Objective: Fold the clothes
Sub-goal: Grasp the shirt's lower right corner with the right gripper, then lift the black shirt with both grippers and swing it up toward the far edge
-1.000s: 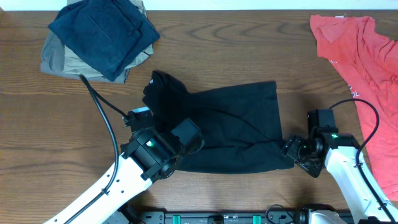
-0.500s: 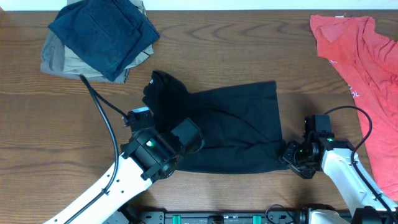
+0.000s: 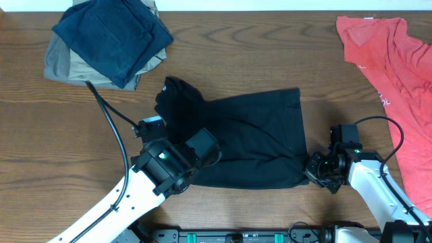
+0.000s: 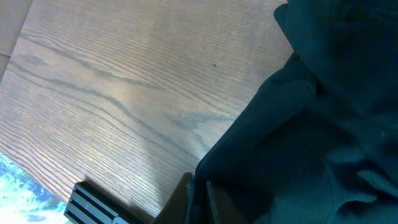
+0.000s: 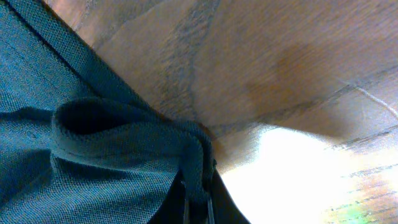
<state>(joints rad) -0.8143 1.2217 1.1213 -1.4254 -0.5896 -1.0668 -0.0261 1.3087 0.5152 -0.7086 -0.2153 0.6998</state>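
Note:
The clothes (image 3: 250, 138), a black garment, lie spread over the middle of the wooden table. My left gripper (image 3: 210, 157) holds the garment's near left part up well above the table, shut, with black cloth (image 4: 323, 124) pinched between its fingers (image 4: 200, 198). At the garment's near right corner my right gripper (image 3: 312, 165) is shut on a bunched fold of the hem (image 5: 155, 134), the cloth running down between its two fingertips (image 5: 196, 202).
A folded navy garment (image 3: 111, 37) lies on a khaki one (image 3: 61, 64) at the far left. A coral-red shirt (image 3: 398, 74) is spread at the far right. A black cable (image 3: 111, 125) trails from the left arm across the table (image 3: 81, 148).
My right gripper slid a little left onto the garment's near right corner and closed on its hem. The left arm has not moved.

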